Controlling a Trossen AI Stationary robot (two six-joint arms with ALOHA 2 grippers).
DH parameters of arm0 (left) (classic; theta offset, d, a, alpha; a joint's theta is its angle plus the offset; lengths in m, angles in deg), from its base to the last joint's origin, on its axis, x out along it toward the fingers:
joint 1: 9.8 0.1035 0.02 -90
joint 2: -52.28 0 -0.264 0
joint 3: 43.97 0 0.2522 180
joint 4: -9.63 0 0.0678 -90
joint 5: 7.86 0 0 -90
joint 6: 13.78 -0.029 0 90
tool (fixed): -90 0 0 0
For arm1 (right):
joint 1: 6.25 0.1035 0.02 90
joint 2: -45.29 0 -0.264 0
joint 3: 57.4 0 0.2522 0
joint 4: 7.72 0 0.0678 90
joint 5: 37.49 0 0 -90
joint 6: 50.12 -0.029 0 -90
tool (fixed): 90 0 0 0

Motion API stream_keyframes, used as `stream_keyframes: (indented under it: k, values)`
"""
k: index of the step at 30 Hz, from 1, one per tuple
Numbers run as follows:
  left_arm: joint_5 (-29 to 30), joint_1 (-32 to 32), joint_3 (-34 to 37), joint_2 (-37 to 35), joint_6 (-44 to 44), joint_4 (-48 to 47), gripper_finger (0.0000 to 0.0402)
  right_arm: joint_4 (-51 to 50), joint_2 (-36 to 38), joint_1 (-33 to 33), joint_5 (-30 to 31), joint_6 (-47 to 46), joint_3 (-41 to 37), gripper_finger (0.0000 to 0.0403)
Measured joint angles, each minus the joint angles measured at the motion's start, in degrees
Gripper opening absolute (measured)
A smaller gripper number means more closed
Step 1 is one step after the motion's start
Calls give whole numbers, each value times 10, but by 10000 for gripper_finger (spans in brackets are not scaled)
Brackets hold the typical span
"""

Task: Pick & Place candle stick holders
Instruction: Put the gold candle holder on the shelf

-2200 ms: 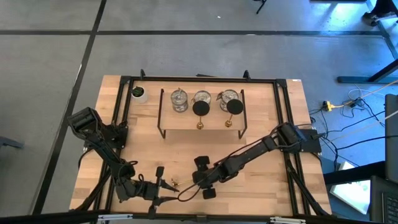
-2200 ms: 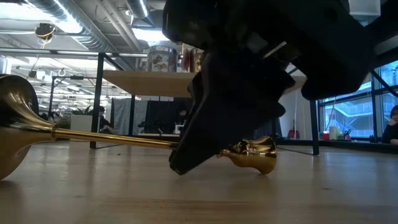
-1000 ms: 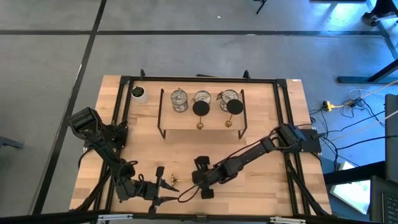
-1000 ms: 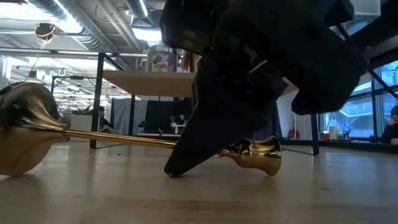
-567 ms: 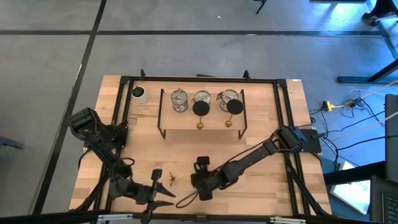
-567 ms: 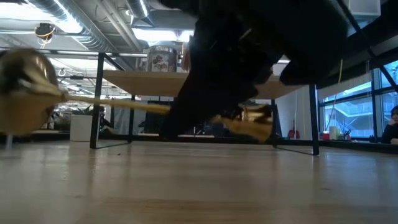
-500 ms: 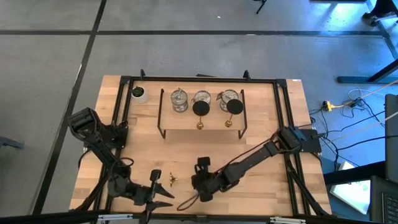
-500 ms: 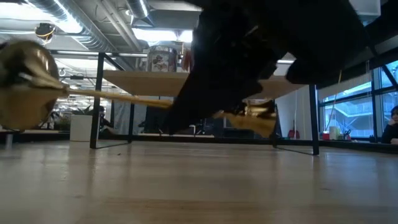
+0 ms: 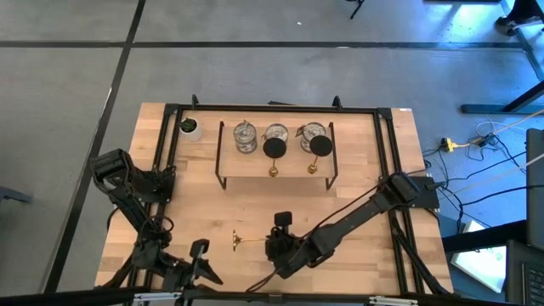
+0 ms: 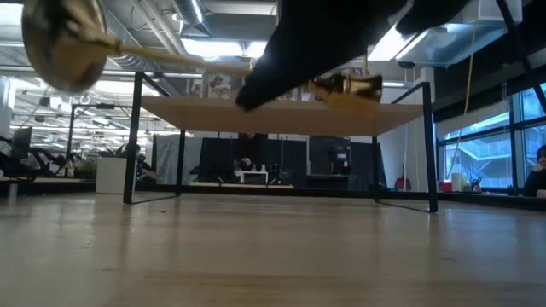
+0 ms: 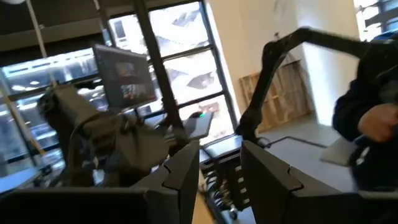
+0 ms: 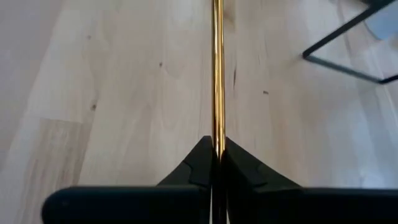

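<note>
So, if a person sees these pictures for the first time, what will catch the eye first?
Probably the gold candle stick holder held level in the air above the table's front part, its thin stem pinched in the right gripper. Next, the black wire rack at the back, carrying three silvery cups and two more gold sticks.

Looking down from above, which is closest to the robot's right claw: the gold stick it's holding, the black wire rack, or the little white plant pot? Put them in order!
From the right gripper:
1. Gold stick, held in the gripper, near the table's front.
2. Black wire rack, at mid-table toward the back.
3. White plant pot, at the back left corner.
</note>
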Motion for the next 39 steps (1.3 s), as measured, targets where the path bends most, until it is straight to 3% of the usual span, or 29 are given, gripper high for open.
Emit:
stream_keyframes:
  k: [12,18,21,25,30,32,36,39]
  values:
    - [28,0,0,0,4,-14,113,-18,62,-18,23,26,-23,23]
    - [-45,-3,0,0,6,-20,113,0,154,-16,25,50,-37,23]
    - [-48,-8,0,0,6,-21,113,23,199,2,23,64,-53,23]
    - [-39,-7,0,0,2,-20,113,114,253,40,0,102,-88,23]
    - [26,9,0,0,5,-16,113,316,300,66,-131,165,-174,23]
    - [43,21,0,0,6,-13,113,402,314,67,-170,179,-211,23]
    - [39,56,-2,1,-1,7,113,509,336,50,-181,201,-275,23]
    - [40,87,-23,0,-44,14,113,569,351,15,-256,200,-301,23]
